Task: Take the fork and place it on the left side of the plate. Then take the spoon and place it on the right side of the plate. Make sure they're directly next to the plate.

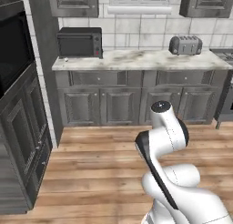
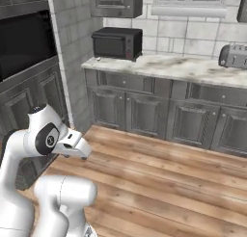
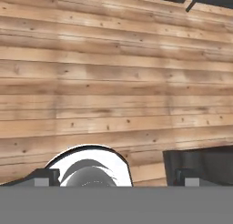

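No fork, spoon or plate can be placed from these pictures, so where they lie cannot be told; the gripper [image 3: 113,177], seen from the hand camera, hangs over bare wooden floor [image 3: 113,82], its two dark fingertips [image 3: 45,176] standing wide apart, jaws open and holding nothing; in the base views the folded white arm [image 1: 166,127] sits at about five o'clock of the left picture and about eight o'clock of the right; beyond it, at twelve o'clock, a marble counter [image 1: 136,59] carries a black toaster oven [image 1: 79,42] toward eleven o'clock and a silver toaster [image 1: 185,45] toward one o'clock, with grey cabinets [image 1: 113,104] beneath. Judged from here, the risk is in the search: the base must drive or turn to find the cutlery, and a careless swing of the arm could strike the cabinets; mistaking spoon for fork would put both on the wrong sides.
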You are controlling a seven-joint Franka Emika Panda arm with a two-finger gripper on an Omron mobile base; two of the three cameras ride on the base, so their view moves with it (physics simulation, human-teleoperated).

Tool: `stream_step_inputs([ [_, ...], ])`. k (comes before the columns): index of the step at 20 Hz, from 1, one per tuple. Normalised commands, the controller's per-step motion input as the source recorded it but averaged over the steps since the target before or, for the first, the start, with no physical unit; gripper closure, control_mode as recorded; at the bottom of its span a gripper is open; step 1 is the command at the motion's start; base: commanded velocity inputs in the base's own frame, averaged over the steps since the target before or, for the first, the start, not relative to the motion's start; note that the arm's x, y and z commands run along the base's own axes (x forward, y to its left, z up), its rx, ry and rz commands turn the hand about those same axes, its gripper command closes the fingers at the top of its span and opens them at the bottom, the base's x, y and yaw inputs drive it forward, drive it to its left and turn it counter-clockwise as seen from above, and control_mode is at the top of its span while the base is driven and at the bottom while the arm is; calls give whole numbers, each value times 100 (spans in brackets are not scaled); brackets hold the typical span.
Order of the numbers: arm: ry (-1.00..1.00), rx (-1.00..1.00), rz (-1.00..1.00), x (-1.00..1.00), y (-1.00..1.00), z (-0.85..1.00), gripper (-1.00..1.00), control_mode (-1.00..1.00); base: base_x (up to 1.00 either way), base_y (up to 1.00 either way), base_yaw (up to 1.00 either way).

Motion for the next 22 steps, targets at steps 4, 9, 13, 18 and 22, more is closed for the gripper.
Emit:
stream_step_inputs([
  [4,0,0,0,0,0,0,-100,100,100,6,13],
  [9,0,0,0,0,0,0,-100,100,98,3,6],
  [13,0,0,0,0,0,0,-100,100,90,9,0],
  [18,0,0,0,0,0,0,-100,100,82,19,0],
  [22,0,0,0,0,0,0,-100,100,69,32,0],
])
